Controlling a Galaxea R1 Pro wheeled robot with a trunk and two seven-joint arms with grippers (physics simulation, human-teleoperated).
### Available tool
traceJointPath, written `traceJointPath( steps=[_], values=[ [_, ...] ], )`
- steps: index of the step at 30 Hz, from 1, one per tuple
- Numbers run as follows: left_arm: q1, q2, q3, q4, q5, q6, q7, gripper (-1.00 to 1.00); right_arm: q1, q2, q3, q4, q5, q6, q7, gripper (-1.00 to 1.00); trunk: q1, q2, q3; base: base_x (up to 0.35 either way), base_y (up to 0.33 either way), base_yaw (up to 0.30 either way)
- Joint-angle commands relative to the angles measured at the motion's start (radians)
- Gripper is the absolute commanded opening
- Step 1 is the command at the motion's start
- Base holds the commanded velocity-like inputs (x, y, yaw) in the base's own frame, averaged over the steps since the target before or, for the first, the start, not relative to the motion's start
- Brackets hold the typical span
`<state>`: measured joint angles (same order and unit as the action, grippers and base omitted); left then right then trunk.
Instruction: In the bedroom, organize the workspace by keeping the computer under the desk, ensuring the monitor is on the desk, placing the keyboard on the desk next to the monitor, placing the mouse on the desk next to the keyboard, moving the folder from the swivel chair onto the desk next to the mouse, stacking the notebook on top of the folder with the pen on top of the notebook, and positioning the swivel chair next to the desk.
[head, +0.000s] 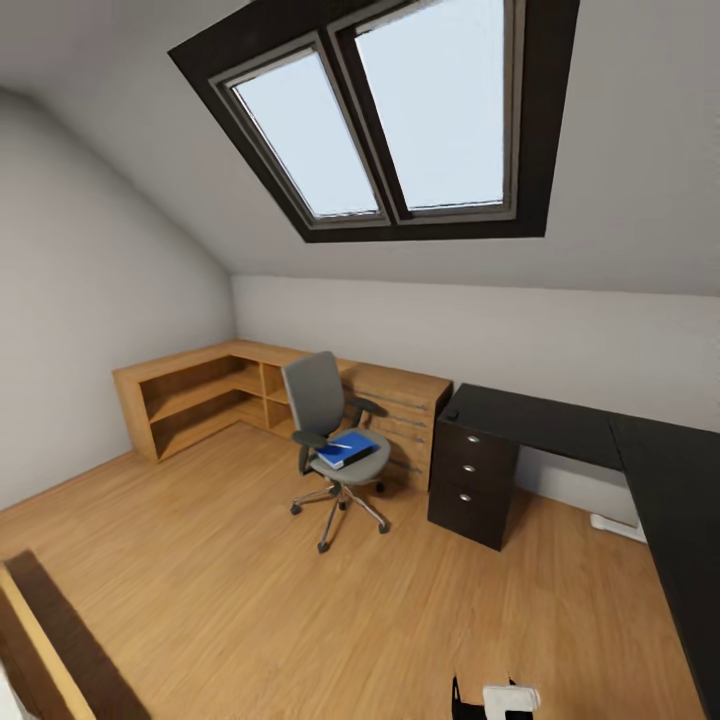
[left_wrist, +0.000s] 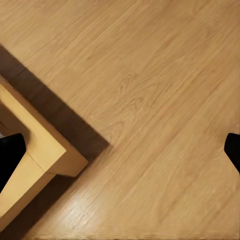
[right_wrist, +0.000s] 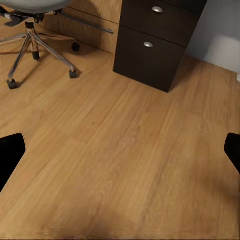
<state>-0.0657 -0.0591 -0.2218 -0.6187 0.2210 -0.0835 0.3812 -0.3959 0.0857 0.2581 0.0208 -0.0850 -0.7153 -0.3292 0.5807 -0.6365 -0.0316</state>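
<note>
Hanging over bare wooden floor, the left pincer has its two dark fingertips far apart at opposite edges of its wrist view, spread wide and holding nothing; a pale wooden furniture corner lies on the floor below one fingertip. The right pincer is spread just as wide and empty, its fingers framing a stretch of floor. Past them, in the right wrist view, stand the chrome star base of the swivel chair and the dark drawer unit with round metal knobs.

In the head view, a small white and black part of the robot shows at the lower edge. Farther across the room the swivel chair stands on open floor, just beside the drawer end of the table but not touching it. The blue folder lies on the chair's seat, with a thin whitish pen on top; I cannot tell whether a notebook lies between them. Behind the chair a light wooden drawer chest and a low corner shelf run along the wall. Above, a dark-framed skylight sits in the sloping ceiling.
</note>
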Motion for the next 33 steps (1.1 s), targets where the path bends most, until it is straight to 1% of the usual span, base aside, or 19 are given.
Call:
traceJointPath(
  steps=[1, 12, 27, 32, 33],
  values=[
    [-0.001, 0.001, -0.007, 0.001, 0.01, -0.005, 0.007, 1.0, -0.001, 0.0, 0.009, 0.002, -0.009, -0.004, -0.002, 1.0, -0.004, 0.005, 0.001, -0.337, 0.073, 0.0],
    [0.0, -0.001, -0.012, 0.019, 0.009, -0.005, 0.006, 1.0, -0.001, 0.0, 0.009, 0.002, -0.009, -0.004, -0.002, 1.0, -0.046, 0.082, 0.036, -0.336, 0.074, 0.0],
    [0.0, -0.001, -0.013, 0.022, 0.009, -0.005, 0.006, 1.0, -0.001, -0.001, 0.009, 0.002, -0.007, -0.004, -0.002, 1.0, -0.104, 0.187, 0.083, -0.337, 0.069, -0.001],
    [-0.001, -0.001, -0.013, 0.022, 0.009, -0.005, 0.006, 1.0, -0.001, -0.001, 0.009, 0.002, -0.007, -0.004, -0.002, 1.0, -0.123, 0.222, 0.098, -0.203, -0.015, -0.153],
    [0.0, -0.001, -0.013, 0.022, 0.009, -0.005, 0.006, 1.0, -0.001, -0.001, 0.009, 0.003, -0.007, -0.004, -0.002, 1.0, -0.123, 0.222, 0.098, -0.066, -0.006, -0.228]
  ],
)
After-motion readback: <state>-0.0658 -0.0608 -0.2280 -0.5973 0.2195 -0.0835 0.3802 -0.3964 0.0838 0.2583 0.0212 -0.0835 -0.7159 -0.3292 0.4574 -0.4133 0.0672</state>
